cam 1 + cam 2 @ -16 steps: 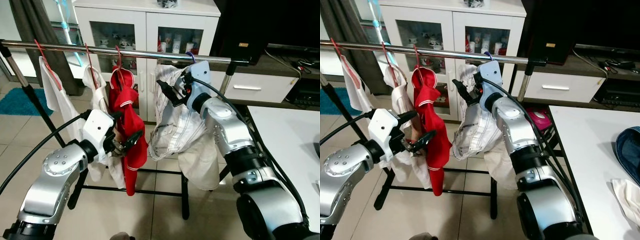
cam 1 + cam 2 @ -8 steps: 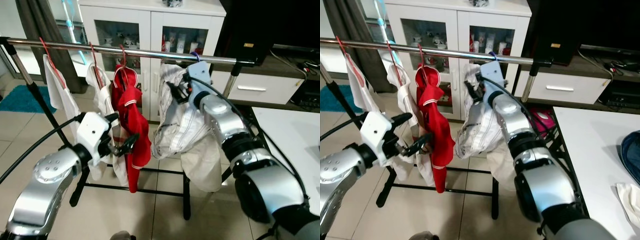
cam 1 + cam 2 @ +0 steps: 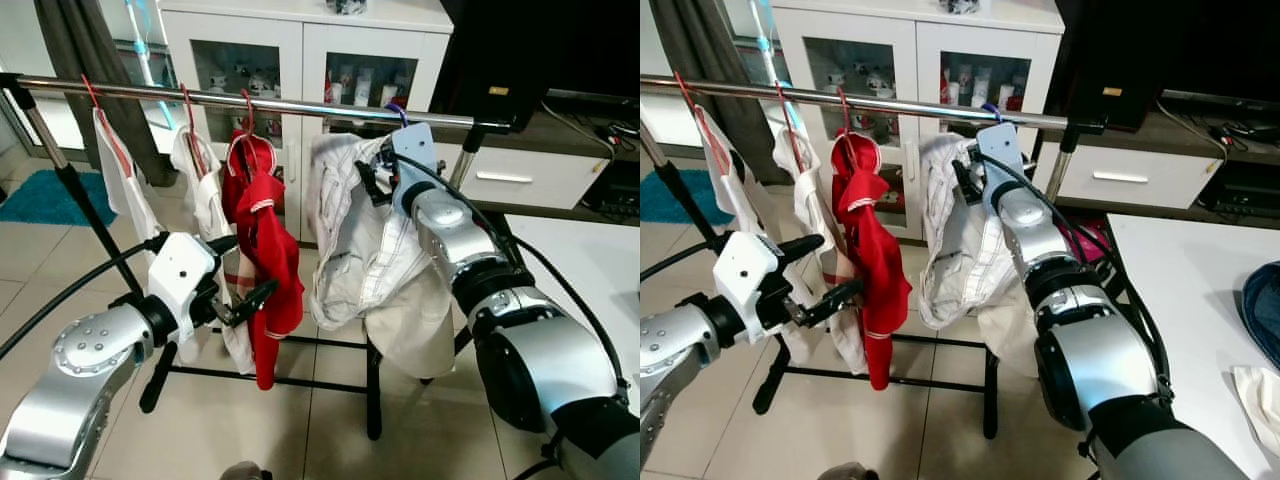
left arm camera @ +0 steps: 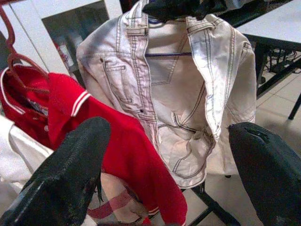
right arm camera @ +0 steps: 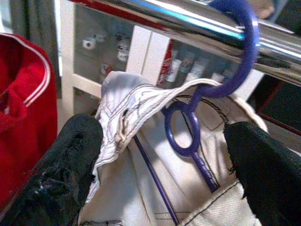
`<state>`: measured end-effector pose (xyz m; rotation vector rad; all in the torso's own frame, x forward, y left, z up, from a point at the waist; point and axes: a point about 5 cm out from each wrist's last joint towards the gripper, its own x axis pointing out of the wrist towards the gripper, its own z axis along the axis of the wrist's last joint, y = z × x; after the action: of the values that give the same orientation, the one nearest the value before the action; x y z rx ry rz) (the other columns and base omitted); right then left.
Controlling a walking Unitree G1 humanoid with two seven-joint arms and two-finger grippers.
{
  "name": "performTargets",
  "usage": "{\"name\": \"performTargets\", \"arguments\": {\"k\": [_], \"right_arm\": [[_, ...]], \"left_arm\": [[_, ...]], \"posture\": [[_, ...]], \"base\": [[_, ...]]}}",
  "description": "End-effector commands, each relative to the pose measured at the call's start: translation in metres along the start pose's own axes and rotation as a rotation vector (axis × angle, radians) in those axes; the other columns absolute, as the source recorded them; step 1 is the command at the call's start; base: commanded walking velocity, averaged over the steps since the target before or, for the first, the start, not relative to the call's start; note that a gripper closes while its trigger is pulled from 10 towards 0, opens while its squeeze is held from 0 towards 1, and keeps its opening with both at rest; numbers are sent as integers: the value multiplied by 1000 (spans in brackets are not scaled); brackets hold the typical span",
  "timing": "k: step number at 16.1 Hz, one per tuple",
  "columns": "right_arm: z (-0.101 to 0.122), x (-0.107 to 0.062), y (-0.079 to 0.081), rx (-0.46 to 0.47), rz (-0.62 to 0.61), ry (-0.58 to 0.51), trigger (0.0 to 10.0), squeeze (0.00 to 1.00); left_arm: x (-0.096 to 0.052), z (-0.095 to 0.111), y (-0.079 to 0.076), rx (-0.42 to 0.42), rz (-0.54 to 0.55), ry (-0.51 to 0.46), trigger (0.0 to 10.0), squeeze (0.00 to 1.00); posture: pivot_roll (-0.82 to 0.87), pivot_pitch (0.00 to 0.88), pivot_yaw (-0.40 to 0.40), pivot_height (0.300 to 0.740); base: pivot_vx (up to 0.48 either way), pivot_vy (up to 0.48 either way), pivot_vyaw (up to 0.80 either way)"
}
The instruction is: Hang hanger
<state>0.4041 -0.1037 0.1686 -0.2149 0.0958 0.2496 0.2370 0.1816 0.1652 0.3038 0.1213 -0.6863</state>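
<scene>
A blue hanger (image 5: 205,89) carries a white denim jacket (image 3: 362,235). Its hook (image 3: 398,107) sits over the silver rail (image 3: 300,103) of a clothes rack. My right gripper (image 3: 368,180) is up at the jacket's collar just below the rail. It is open, with its black fingers (image 5: 75,150) standing either side of the hanger's neck without touching it. My left gripper (image 3: 244,272) is open and lower down, in front of a red shirt (image 3: 268,255), with nothing between its fingers (image 4: 70,169).
Left of the jacket, the red shirt and two white garments (image 3: 120,185) hang on red hangers. A white glass-door cabinet (image 3: 290,60) stands behind the rack. A white table (image 3: 1200,290) with cloths lies to the right. The rack's black legs (image 3: 372,390) stand on the tile floor.
The head view has shifted a little. My right gripper and the jacket now sit slightly further right along the rail, and the jacket hangs straighter. My left gripper has moved a bit.
</scene>
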Motion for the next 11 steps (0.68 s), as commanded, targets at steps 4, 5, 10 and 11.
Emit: {"name": "performTargets", "arguments": {"k": [4, 5, 10, 11], "right_arm": [[11, 3, 1, -61, 45, -28, 10000, 0], [11, 3, 1, -66, 53, -28, 10000, 0], [5, 2, -6, -109, 69, 30, 10000, 0], [4, 2, -9, -105, 60, 39, 10000, 0]], "left_arm": [[-10, 3, -3, 10, -19, 21, 10000, 1000], [-13, 3, -4, 9, -23, 24, 10000, 1000], [-22, 5, -11, 3, -39, 45, 10000, 1000], [-24, 5, -13, 1, -41, 51, 10000, 1000]], "posture": [[138, 0, -19, 740], [143, 0, -20, 740], [173, 0, -31, 740], [176, 0, -31, 740]], "base": [[0, 0, 0], [0, 0, 0], [0, 0, 0], [0, 0, 0]]}}
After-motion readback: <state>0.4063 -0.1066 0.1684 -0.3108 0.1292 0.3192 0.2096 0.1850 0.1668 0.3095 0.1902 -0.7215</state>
